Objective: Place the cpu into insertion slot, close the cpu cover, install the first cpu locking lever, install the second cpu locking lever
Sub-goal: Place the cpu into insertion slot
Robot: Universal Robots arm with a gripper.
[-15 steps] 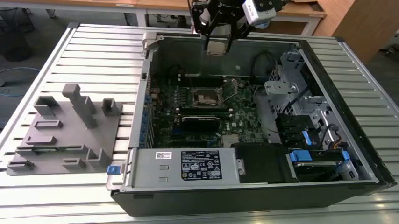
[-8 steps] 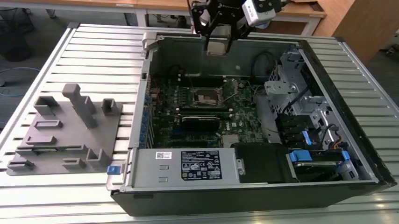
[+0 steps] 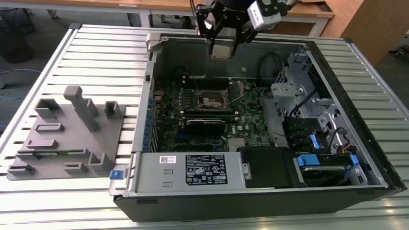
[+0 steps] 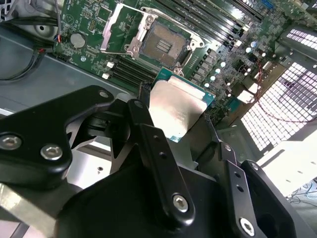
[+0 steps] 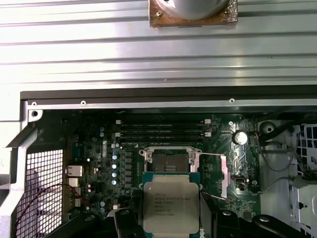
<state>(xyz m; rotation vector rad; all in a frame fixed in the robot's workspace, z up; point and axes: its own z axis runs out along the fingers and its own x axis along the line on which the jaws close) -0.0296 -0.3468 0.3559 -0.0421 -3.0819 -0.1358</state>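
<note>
Aloft, cpu in fingers, insertion slot uncovered

Black gripper, 2 jointed fingers, silver hex screws, grey wrist camera.

Cpu between fingers — apart from insertion slot

No print can be made out letter for letter. In the exterior view, a black label with rows of white print and symbols sits on the grey power supply, with a small white barcode sticker just beside it. In the first wrist view, the cpu carries several faint lines of print on its metal top, and the green circuit board bears tiny white markings.
</note>
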